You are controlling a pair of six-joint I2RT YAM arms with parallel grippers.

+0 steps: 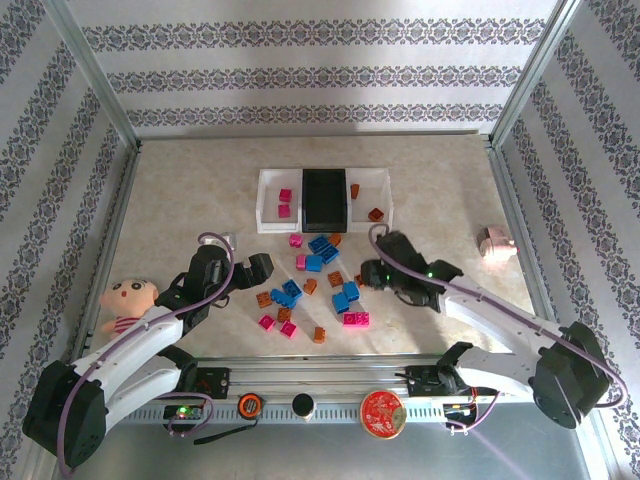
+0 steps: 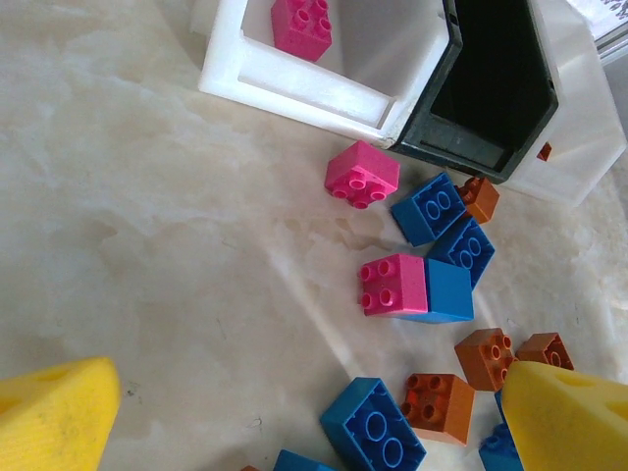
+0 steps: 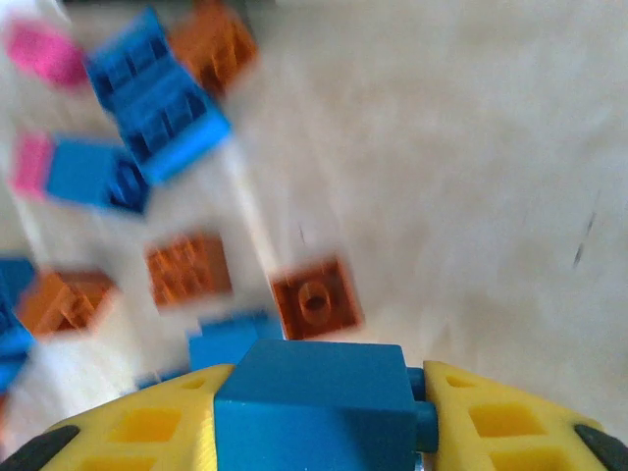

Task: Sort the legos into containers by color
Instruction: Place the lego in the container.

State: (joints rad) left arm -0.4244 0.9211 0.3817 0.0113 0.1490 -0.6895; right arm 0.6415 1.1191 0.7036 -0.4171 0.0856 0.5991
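Evidently light, rigid and slick-sided; best pinched across flat opposite walls, as here: blue lego (image 3: 309, 378) clamped in right gripper (image 3: 322, 407), at the loose pile (image 1: 312, 285) near the containers (image 1: 263, 205); left gripper (image 2: 309, 417) spread wide, empty.

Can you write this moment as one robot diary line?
right end effector: shut on blue lego | left end effector: open above loose legos
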